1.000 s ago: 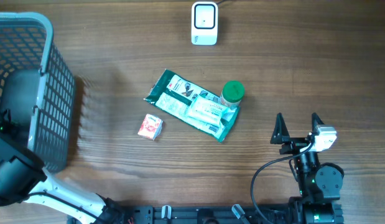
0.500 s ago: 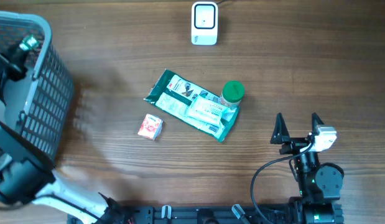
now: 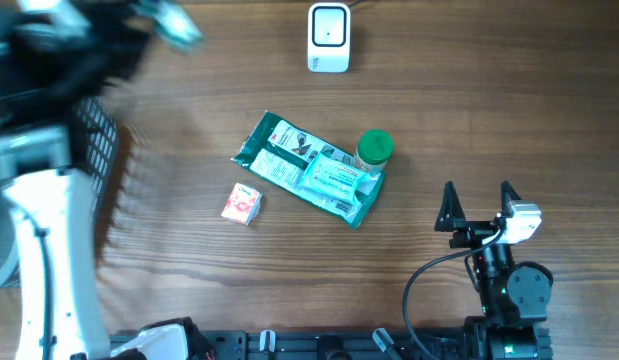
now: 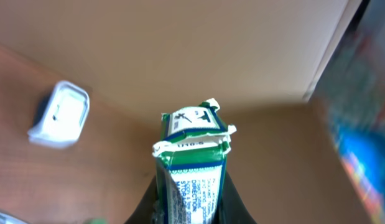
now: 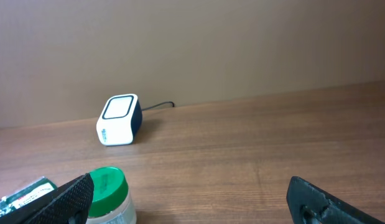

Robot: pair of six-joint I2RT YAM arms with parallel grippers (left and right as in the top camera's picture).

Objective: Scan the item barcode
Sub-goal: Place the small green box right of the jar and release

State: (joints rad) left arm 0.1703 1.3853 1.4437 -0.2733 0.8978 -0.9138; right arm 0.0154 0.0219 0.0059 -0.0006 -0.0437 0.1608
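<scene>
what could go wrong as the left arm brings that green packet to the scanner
The left gripper pinches the green packet by one end only, and the arm is motion-blurred overhead, so it could twist or slip. No barcode shows on the visible face, so it may meet the scanner wrongly turned. A wide swing could also knock the scanner.
</scene>
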